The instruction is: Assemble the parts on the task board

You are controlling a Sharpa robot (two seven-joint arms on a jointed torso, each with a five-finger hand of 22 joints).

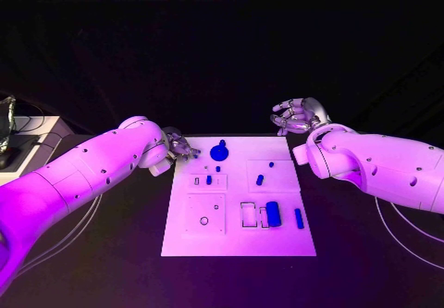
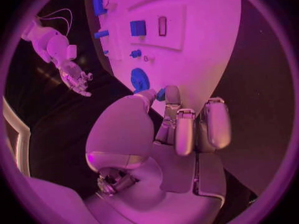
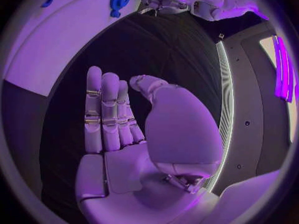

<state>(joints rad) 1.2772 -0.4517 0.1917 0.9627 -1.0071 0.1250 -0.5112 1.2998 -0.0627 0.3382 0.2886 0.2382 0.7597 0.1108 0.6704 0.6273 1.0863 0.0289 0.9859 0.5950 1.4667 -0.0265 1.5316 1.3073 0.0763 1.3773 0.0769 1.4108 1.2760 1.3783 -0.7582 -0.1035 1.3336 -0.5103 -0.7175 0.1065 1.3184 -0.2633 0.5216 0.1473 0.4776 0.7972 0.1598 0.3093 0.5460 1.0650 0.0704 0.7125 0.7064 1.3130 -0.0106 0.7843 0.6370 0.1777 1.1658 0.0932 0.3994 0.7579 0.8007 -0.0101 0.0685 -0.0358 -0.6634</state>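
Observation:
The white task board (image 1: 239, 239) lies mid-table. On it are a round blue disc with a knob (image 1: 219, 153), four small blue pieces (image 1: 209, 180) (image 1: 260, 179), a thick blue cylinder (image 1: 273, 213) and a thin blue bar (image 1: 299, 218). My left hand (image 1: 178, 146) hovers at the board's far left corner, next to the disc (image 2: 139, 78), with its fingers (image 2: 212, 122) curled in. A blue bit (image 2: 161, 93) shows between thumb and finger; I cannot tell whether it is held. My right hand (image 1: 298, 115) is raised past the far right corner, with straight fingers (image 3: 102, 109) and nothing in them.
The board has square plates with slots, among them a ring hole (image 1: 203, 221) and a rectangular slot (image 1: 248, 213). A pale box (image 1: 27, 144) stands at the table's left edge. Thin cables (image 1: 400, 237) trail beside both arms. Black tabletop (image 1: 370, 269) surrounds the board.

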